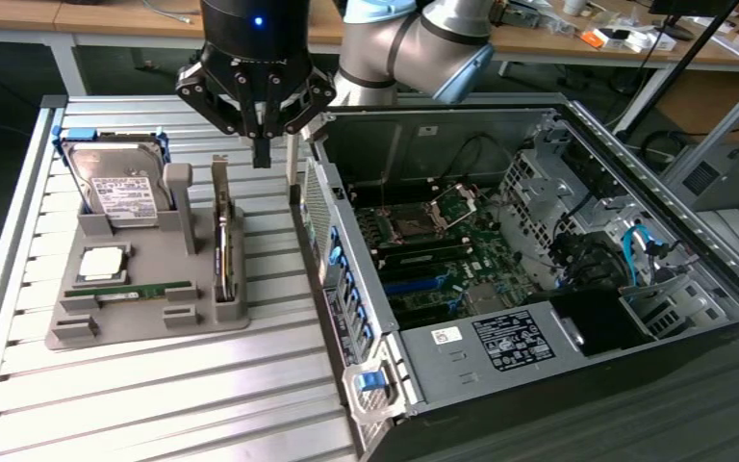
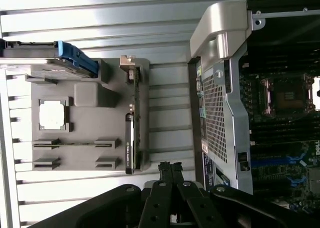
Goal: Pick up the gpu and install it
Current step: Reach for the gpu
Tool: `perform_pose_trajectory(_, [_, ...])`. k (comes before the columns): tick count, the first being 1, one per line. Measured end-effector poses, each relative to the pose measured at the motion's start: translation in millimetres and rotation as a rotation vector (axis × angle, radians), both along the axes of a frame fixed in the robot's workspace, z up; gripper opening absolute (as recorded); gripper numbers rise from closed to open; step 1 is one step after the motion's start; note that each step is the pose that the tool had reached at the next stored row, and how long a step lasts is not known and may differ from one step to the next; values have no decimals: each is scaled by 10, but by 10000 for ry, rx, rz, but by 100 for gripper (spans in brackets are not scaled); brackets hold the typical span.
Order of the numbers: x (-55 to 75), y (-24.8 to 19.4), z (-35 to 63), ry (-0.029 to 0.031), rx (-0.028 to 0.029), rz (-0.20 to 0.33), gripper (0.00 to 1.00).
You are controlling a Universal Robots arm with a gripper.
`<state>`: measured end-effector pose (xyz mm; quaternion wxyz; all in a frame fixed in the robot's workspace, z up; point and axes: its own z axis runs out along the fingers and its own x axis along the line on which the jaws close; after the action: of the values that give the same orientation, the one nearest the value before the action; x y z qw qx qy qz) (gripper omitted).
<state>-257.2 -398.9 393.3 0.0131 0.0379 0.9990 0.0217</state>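
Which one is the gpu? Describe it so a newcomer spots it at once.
Find the open computer case, then the gray parts tray beside it on the slatted table. The gpu stands on edge along the tray's side nearest the case. Unlike the boxy labelled hard drive and the green memory stick, it is a long, thin, dark card.

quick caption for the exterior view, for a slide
Shut gripper hangs close to the gpu, which stands on edge in the grey holder beside the open computer case

Hard drive (image 1: 122, 192); memory stick (image 1: 145, 289); grey holder (image 1: 139, 329)
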Motion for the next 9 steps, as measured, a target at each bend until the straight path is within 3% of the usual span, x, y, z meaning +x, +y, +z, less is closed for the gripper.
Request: perform_pose_trajectory(9, [-41, 0, 0, 1, -1, 0, 11])
